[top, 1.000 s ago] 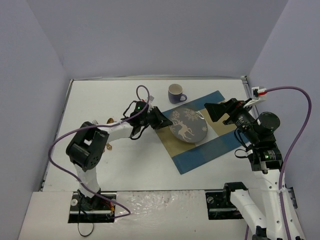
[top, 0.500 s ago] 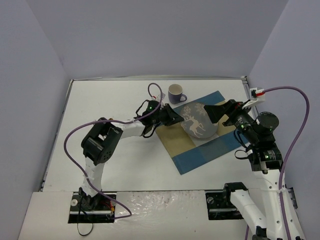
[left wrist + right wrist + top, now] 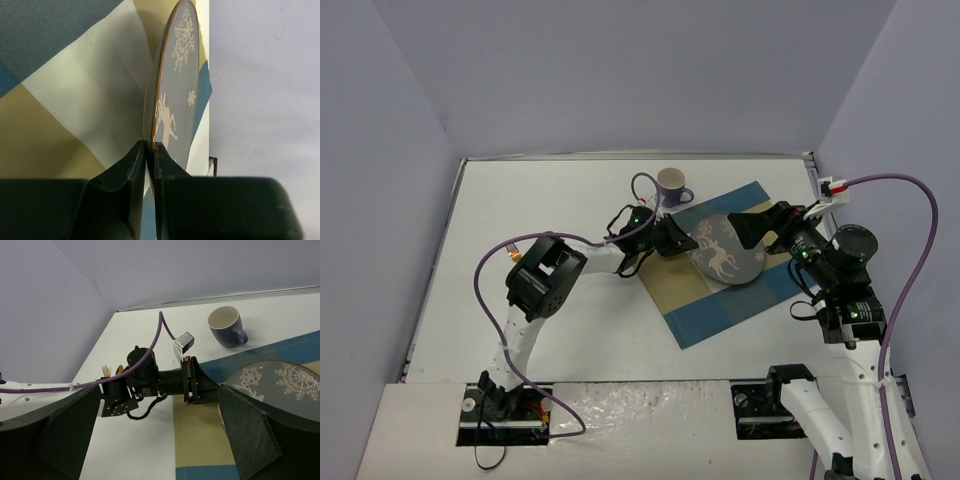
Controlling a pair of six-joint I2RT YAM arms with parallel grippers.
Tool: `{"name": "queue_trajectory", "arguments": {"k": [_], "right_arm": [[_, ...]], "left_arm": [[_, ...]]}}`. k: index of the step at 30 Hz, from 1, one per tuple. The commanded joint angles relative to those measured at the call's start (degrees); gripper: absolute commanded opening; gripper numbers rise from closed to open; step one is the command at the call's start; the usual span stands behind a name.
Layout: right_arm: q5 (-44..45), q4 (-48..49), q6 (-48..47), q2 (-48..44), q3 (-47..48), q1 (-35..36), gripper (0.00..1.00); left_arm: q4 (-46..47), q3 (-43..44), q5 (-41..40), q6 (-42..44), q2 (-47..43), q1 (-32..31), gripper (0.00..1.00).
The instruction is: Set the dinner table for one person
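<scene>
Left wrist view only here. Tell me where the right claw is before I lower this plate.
Observer: The right claw hangs open high up, well clear of the plate, over the placemat.
Operator: Report what stands beyond the mat.
Observer: A purple mug, upright on the white table, just off the mat's far edge.
Operator: List any cutlery.
Observer: A fork shows behind the left arm, off the mat.

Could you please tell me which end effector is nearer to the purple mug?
Left. The left end effector, shut on the plate's rim, is close on the mug's near side; the right end effector, open, is farther, beyond the plate.
</scene>
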Motion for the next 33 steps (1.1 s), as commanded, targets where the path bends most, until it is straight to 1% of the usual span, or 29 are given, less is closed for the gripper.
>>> {"name": "queue_trajectory", "arguments": {"k": [1, 16, 24, 27, 28, 30, 33], "right_arm": [[0.2, 2.3, -1.3, -0.7, 0.6, 0.3, 1.0], [0.7, 0.7, -1.9, -1.2, -0.1, 0.4, 1.0], [0.8, 0.6, -1.7, -1.4, -0.6, 0.4, 1.0], [0.9, 0.6, -1.7, -1.6, -0.8, 0.4, 1.0], [1.0, 0.6, -1.7, -1.8, -0.9, 0.4, 1.0], [1.2, 0.6, -1.7, -2.0, -1.1, 0.4, 1.0], [1.6, 0.5, -1.7, -2.4, -1.7, 0.4, 1.0]], "left_arm": [[13.9, 6.5, 2.4, -3.4, -3.2, -0.8, 0.0], [13.9, 7.5, 3.2, -4.8, 1.1, -1.2, 0.0], [12.6, 6.2, 3.1, -4.5, 1.3, -1.3, 0.0], [10.2, 5.7, 2.8, -3.9, 1.3, -1.2, 0.11], [9.7, 5.4, 2.8, -4.0, 1.4, -1.2, 0.16], [9.1, 4.9, 2.8, -4.1, 1.5, -1.2, 0.31], [7.7, 4.5, 2.8, -3.9, 1.3, -1.1, 0.45]]}}
